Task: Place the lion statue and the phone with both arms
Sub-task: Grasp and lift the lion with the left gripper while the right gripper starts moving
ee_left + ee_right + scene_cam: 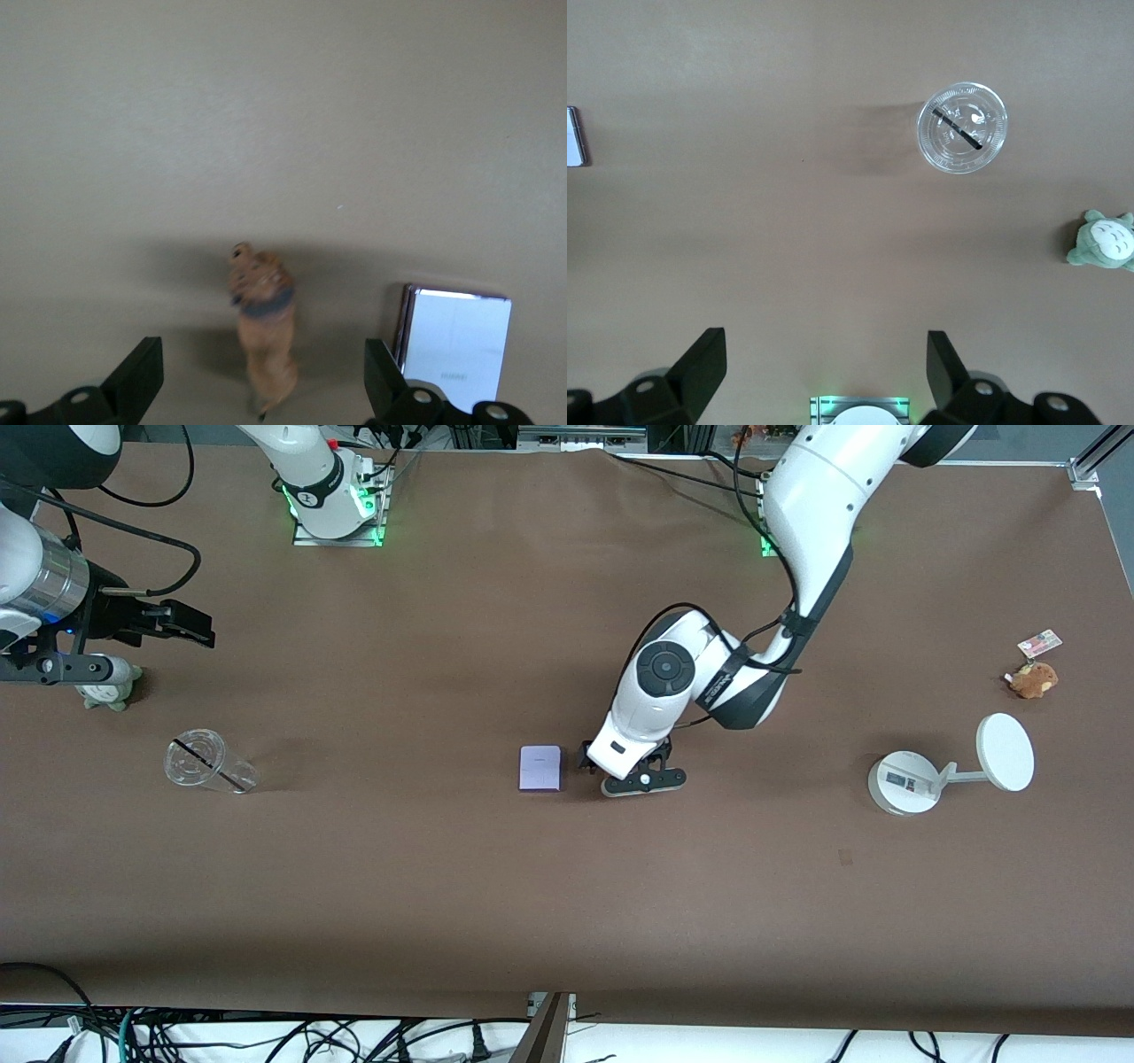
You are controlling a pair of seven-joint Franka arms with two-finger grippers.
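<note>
The lion statue [261, 323], small and orange-brown with a darker mane, is on the table between the open fingers of my left gripper [261, 354], with a gap on each side. In the front view my left gripper [623, 766] is low at the table's middle and hides the lion. The phone [540, 768], a flat pale lavender rectangle, lies on the table just beside that gripper, toward the right arm's end; it also shows in the left wrist view [454, 347] and the right wrist view [574, 135]. My right gripper [190, 627] is open and empty [824, 347], up in the air at its own end of the table.
A clear plastic cup [208, 762] with a dark straw lies near the right arm's end. A grey-green plush [111, 686] sits under the right arm. A white round-based device [904, 782] and a brown plush with a tag [1034, 679] are at the left arm's end.
</note>
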